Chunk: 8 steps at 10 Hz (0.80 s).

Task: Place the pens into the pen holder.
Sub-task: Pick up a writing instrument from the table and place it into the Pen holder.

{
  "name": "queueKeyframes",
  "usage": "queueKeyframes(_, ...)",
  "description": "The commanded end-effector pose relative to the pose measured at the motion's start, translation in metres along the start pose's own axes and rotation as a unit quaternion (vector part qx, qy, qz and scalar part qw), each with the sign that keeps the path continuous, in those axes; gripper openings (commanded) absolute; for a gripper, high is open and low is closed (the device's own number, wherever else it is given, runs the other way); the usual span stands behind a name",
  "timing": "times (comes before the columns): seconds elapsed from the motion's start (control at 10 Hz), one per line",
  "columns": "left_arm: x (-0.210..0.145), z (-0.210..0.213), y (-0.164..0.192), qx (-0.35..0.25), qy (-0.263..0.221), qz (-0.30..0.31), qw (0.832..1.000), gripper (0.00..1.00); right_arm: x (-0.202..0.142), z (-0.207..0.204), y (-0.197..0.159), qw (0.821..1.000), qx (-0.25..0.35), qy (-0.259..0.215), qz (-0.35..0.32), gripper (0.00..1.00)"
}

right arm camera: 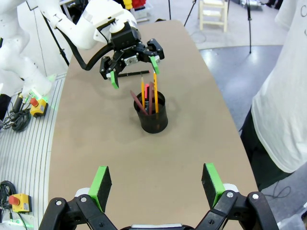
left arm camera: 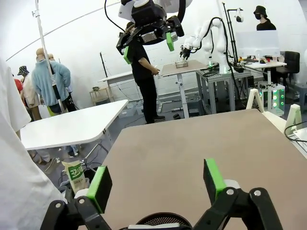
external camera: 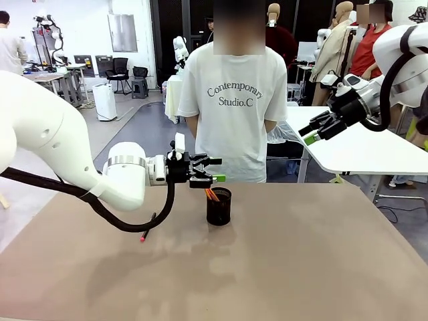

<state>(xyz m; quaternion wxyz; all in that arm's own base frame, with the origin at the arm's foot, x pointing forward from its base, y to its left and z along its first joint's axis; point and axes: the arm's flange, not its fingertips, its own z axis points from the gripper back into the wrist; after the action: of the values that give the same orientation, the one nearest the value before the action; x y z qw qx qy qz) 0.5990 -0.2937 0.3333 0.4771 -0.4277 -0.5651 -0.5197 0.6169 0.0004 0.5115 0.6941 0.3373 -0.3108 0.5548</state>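
Standing wide apart with nothing between them, the jaws of the left gripper (external camera: 215, 169) hover just above and a little to the left of the pen holder (external camera: 219, 206), and from that arm's own camera the green pads (left arm camera: 101, 187) frame bare table with the holder's mesh rim right beneath them. The holder stands upright near the middle of the table (external camera: 301, 267), and several pens (right arm camera: 149, 93), orange, yellow and reddish ones, lean inside it with their tops poking above the rim. Out past the arm's looping cable (external camera: 170, 200), a black pen with a red tip (external camera: 147, 231) lies flat on the tabletop, to the left of the holder and nearer the robot's side, apart from everything else. The right gripper (external camera: 309, 132) is raised high off to the right, well clear of the table, its jaws open and empty too. A person (external camera: 231, 100) in a white T-shirt stands at the far edge, watching.

To my eye the job is most of the way there: the pens I can see are in the holder bar that one on the table. The next move looks like a pick. The left arm would need to swing back and down, turn its jaws across the thin shaft, close low enough to catch it off the flat surface, then lift and tip it upright so it drops in without knocking the pens already standing there
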Motion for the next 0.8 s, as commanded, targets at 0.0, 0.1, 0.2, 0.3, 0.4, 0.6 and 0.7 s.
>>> queueKeyframes(0.0,0.000,0.000,0.000,0.000,0.000,0.000,1.000,1.00,0.002,0.001,0.001,1.000,-0.001,0.000,0.002,1.00)
queueKeyframes(0.1,0.008,0.014,0.009,-0.012,0.017,-0.004,1.000,1.00,0.002,0.001,0.001,1.000,-0.001,0.000,0.002,1.00)
queueKeyframes(0.2,0.023,0.027,0.011,-0.006,0.052,-0.020,0.998,1.00,0.002,0.001,0.001,1.000,-0.001,0.000,0.002,1.00)
queueKeyframes(0.3,0.039,0.038,0.015,0.003,0.084,-0.014,0.996,1.00,0.002,0.001,0.001,1.000,-0.001,0.000,0.002,1.00)
queueKeyframes(0.4,0.050,0.048,0.020,0.002,0.124,-0.004,0.992,1.00,0.002,0.001,0.001,1.000,-0.001,0.000,0.002,1.00)
queueKeyframes(0.6,0.074,0.061,0.021,-0.001,0.218,0.037,0.975,1.00,0.002,0.001,0.001,1.000,-0.001,0.000,0.002,1.00)
queueKeyframes(0.7,0.093,0.073,0.021,-0.029,0.270,0.060,0.961,1.00,0.002,0.001,0.001,1.000,-0.001,0.000,0.002,1.00)
